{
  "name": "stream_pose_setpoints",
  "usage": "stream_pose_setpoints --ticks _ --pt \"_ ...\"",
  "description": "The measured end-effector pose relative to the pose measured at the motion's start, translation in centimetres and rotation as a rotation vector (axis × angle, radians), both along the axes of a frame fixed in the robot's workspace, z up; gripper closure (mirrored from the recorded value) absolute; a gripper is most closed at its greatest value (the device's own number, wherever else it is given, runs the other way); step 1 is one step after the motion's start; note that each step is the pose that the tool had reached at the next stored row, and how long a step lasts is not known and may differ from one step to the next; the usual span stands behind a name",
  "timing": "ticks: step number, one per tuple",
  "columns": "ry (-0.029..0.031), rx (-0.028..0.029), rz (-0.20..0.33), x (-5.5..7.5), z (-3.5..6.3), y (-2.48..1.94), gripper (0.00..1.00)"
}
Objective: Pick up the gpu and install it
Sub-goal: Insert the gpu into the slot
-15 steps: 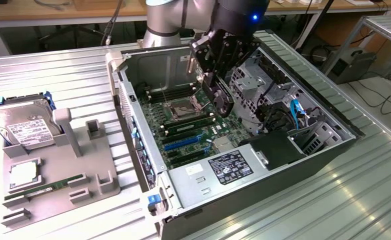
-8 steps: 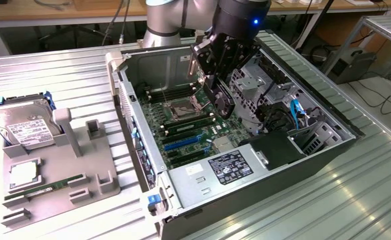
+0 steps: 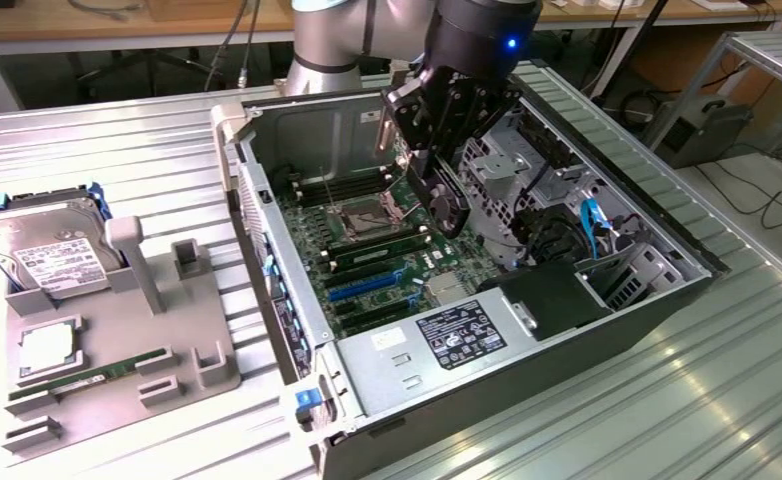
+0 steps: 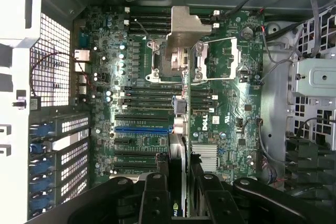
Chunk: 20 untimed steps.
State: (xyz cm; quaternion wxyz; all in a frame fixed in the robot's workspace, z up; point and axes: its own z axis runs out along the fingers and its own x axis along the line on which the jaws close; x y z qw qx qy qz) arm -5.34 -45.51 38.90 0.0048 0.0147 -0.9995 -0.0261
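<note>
Gpu [image 3: 441, 200], gripped edge-on between the fingers [image 4: 155, 198] over the motherboard [image 4: 226, 124], is judged best kept upright and turned to line up with the blue slot [image 4: 143, 129].

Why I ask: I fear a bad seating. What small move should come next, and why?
Probably ease the gripper, shut on the gpu, sideways toward the blue slot before lowering: in the wrist view the card hangs above the motherboard just past that slot's end, not over it.
</note>
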Motion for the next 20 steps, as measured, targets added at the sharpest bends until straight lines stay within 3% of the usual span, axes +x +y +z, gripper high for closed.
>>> stream_pose_setpoints --ticks 5,13,20 --pt "-0.0014 0.0003 0.018 0.0 0.0 0.0 0.74" --pt "-0.0016 0.0004 0.175 0.0 -0.08 0.0 0.74" --pt "-0.0016 0.0006 0.362 0.0 -0.21 0.0 0.74"
